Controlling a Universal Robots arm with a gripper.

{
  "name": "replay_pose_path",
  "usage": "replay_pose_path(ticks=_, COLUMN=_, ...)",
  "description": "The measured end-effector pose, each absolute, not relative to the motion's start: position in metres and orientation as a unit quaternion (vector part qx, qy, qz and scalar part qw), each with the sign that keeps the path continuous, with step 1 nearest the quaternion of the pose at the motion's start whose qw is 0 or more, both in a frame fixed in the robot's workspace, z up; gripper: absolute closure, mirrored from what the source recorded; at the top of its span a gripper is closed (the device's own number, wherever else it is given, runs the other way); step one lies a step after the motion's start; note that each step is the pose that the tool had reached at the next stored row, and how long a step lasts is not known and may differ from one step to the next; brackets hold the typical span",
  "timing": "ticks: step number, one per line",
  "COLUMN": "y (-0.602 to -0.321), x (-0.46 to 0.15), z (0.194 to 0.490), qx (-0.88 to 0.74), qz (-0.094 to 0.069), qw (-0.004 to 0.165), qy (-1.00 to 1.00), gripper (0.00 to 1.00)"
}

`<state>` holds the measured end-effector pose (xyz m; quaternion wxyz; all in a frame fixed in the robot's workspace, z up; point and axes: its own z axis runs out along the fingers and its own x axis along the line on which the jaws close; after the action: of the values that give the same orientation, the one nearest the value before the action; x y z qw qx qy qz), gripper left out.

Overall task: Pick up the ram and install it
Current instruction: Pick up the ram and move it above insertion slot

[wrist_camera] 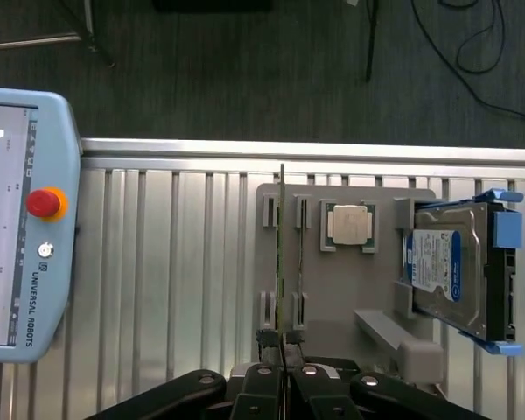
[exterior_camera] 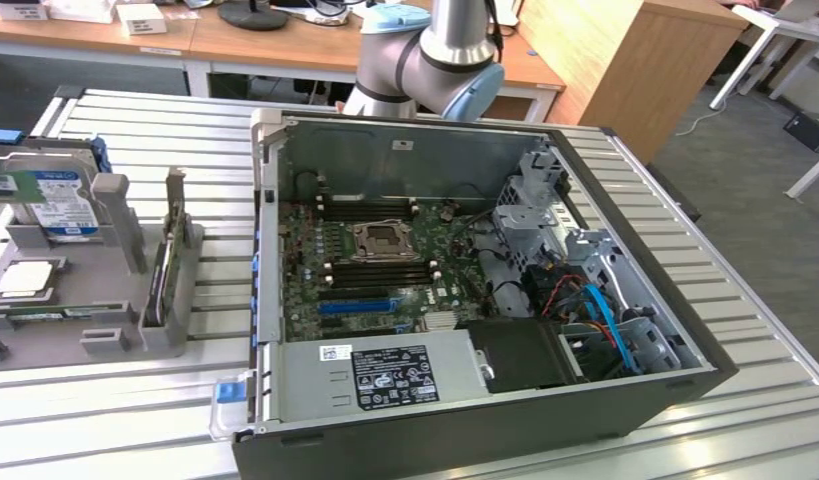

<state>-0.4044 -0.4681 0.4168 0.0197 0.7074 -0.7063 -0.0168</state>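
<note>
The ram (wrist_camera: 282,254) is held on its edge in my gripper above a grey parts holder (wrist_camera: 350,297), seen as a thin green-and-dark line. In the exterior view the ram (exterior_camera: 165,275) is in the air at the left edge, in front of the hard drive, left of the open computer case (exterior_camera: 449,280). My gripper (wrist_camera: 282,385) hangs well above the holder, in line with the ram's near end, its fingers (wrist_camera: 261,378) closed on the ram. The motherboard (exterior_camera: 382,265) lies inside the case with black memory slots beside the processor socket.
The holder carries a processor (wrist_camera: 348,224) and a blue-labelled hard drive (wrist_camera: 451,267). A teach pendant (wrist_camera: 22,227) lies on the slatted metal table (wrist_camera: 157,289). The arm's elbow (exterior_camera: 436,55) rises behind the case. Wooden desks stand beyond.
</note>
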Motion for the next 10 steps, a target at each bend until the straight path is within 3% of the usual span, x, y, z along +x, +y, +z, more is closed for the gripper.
replay_pose_path(ticks=10, y=-0.4681, x=-0.4043, z=0.4238, qx=0.707, qz=-0.017, qw=0.02, qy=-0.706, gripper=0.88)
